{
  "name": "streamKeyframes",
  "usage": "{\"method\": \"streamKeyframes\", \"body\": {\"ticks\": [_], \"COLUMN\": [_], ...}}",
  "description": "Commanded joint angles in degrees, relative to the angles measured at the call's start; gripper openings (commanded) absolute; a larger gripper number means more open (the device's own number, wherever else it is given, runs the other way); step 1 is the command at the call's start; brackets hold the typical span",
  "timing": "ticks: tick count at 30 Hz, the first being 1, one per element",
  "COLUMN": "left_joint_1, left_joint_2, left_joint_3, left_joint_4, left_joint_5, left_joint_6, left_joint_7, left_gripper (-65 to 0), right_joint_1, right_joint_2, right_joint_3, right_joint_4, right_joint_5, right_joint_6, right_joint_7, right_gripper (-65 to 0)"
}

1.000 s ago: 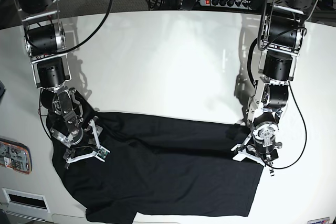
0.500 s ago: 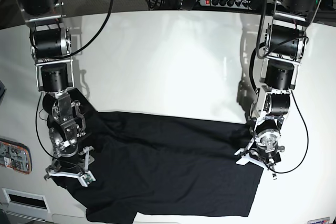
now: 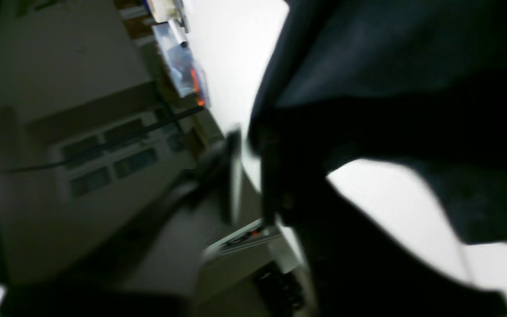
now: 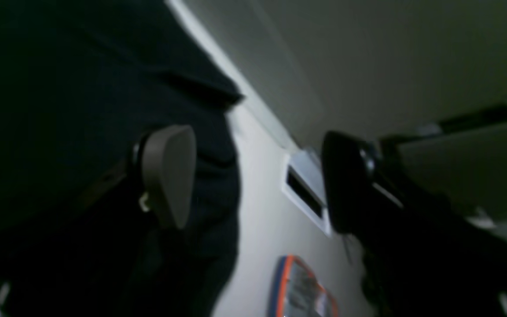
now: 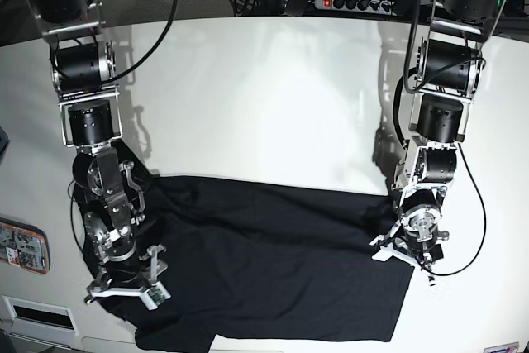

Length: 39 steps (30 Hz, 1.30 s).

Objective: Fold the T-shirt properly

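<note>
The black T-shirt (image 5: 264, 262) lies spread across the front of the white table (image 5: 264, 97), its hem at the right. My right gripper (image 5: 124, 293) is at the shirt's front left corner. In the right wrist view it (image 4: 258, 176) is open, with one grey pad (image 4: 167, 174) over the shirt (image 4: 60, 88) and the other finger off the cloth. My left gripper (image 5: 409, 255) rests on the shirt's right edge. The left wrist view is dark and blurred: black cloth (image 3: 390, 66) hangs close to the gripper (image 3: 251, 176), and its jaws cannot be made out.
An orange-edged flat device (image 5: 21, 244) lies at the table's left edge and also shows in the right wrist view (image 4: 297, 290). A white slotted box (image 5: 37, 313) sits at the front left corner. A power strip (image 5: 355, 2) and cables lie behind the table.
My right gripper has moved down the shirt's left side toward the front edge. My left gripper has shifted slightly forward on the right edge. The shirt lies much as before.
</note>
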<state>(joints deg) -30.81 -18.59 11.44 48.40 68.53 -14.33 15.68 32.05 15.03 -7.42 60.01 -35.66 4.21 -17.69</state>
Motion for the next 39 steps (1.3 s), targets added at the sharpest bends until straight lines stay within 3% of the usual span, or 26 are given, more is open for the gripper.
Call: {"method": "streamKeyframes", "body": {"ticks": [1, 4, 6, 11, 15, 20, 22, 26, 30, 36, 39], "left_joint_1": [-2.12, -2.12, -2.12, -3.35, -3.26, 0.17, 4.48, 14.15, 20.57, 22.24, 20.57], "left_joint_2": [-0.44, -0.44, -0.44, -0.18, 1.31, 1.93, 0.08, -2.03, -3.87, -3.96, -3.17], "left_joint_3": [-0.23, -0.23, -0.32, -0.58, -3.13, -7.35, -6.48, -5.86, -5.86, -6.3, -7.44], "left_joint_4": [0.87, 0.61, -0.45, -2.12, -1.59, 7.11, 14.15, 27.07, 32.87, 33.05, 32.26], "left_joint_5": [1.58, 3.07, 4.04, 3.86, 0.52, -5.98, -6.6, -6.69, -6.69, -7.13, -13.72], "left_joint_6": [1.18, 0.66, 0.66, 1.1, 1.1, 0.92, 0.83, 0.83, 0.83, 0.83, 0.83], "left_joint_7": [0.36, 0.36, 0.36, 0.54, 0.54, 0.36, 0.27, 0.27, 0.27, 0.27, 0.27], "left_gripper": [-48.4, -36.5, -33.4, -33.4, -33.4, -33.3, -33.2, -33.2, -33.2, -33.2, -33.2], "right_joint_1": [2.28, 2.28, 2.19, 1.57, -3.88, -14.34, -17.06, -24.54, -30.51, -32.01, -30.43], "right_joint_2": [0.58, 0.58, 0.58, 0.49, 0.49, 0.58, 0.67, 3.74, 5.68, 7.7, 7.61], "right_joint_3": [0.34, 0.34, 0.34, 0.52, 4.12, 6.85, 6.76, 6.76, 6.76, 7.29, 7.38], "right_joint_4": [2.01, 3.33, 3.6, 3.6, 3.68, 13.44, 21.35, 33.22, 36.83, 35.33, 33.22], "right_joint_5": [-0.08, -0.08, 0.01, 0.36, 7.4, 16.27, 16.19, 16.1, 16.19, 16.63, 17.95], "right_joint_6": [-0.65, -0.3, 0.23, 0.32, 0.67, 12.89, 14.65, 16.06, 16.58, 16.58, 16.58], "right_joint_7": [1.12, 1.03, 1.03, 0.95, 0.15, -8.2, -10.04, -12.86, -14.17, -13.91, -14.26], "right_gripper": [-21.7, -21.6, -21.6, -21.6, -21.6, -21.9, -21.9, -21.9, -21.9, -21.9, -22.0]}}
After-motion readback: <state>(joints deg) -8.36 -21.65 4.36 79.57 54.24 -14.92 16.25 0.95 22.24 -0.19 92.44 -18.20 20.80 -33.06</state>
